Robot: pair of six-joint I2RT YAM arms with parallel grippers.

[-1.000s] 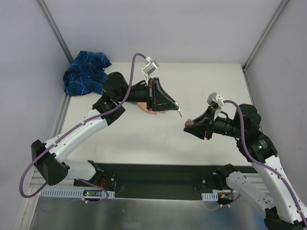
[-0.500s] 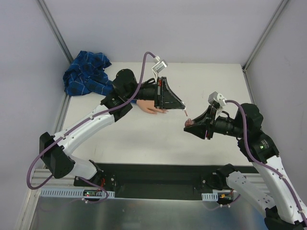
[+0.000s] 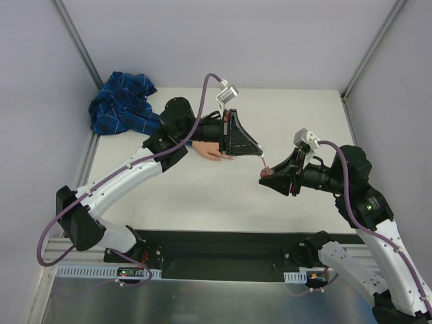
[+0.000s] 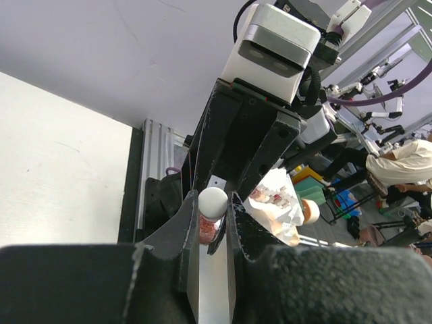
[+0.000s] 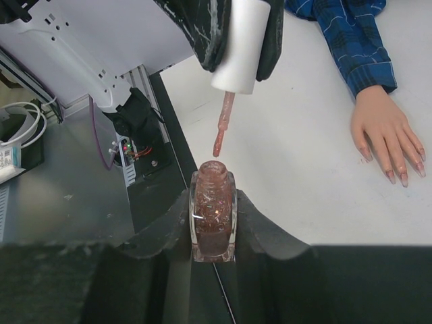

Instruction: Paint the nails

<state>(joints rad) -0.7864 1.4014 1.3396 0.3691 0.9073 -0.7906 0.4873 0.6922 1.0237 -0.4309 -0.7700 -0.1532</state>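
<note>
Top external view takes in the white table [image 3: 202, 202], with both arms reaching over it toward the middle: the left arm [image 3: 121, 181] from the near left and the right arm [image 3: 351, 177] from the near right. A crumpled blue plaid sleeve [image 3: 120, 104] lies bunched at the far left corner of the table. A pale peach fake hand [image 3: 210, 151] extends from it and lies flat, palm down, partly hidden under the left arm's wrist. The left gripper [image 3: 258, 154] and the right gripper [image 3: 268, 173] meet near each other to the right of the fake hand, well apart from it. In the right wrist view the right gripper's jaws are clamped on the sides of a small glass polish bottle [image 5: 213, 216], which stands upright with its neck uncovered and is filled with glittery pink polish. Above it, the left gripper's jaws are pressed tight around a white cap [image 5: 236, 47], from which a thin pink-coated brush [image 5: 223, 125] hangs down. Its tip sits just over the bottle's neck; whether the two touch cannot be told. The nails [image 5: 398, 177], long and pink, tip the spread fingers that rest on the table at the far right of that view.
</note>
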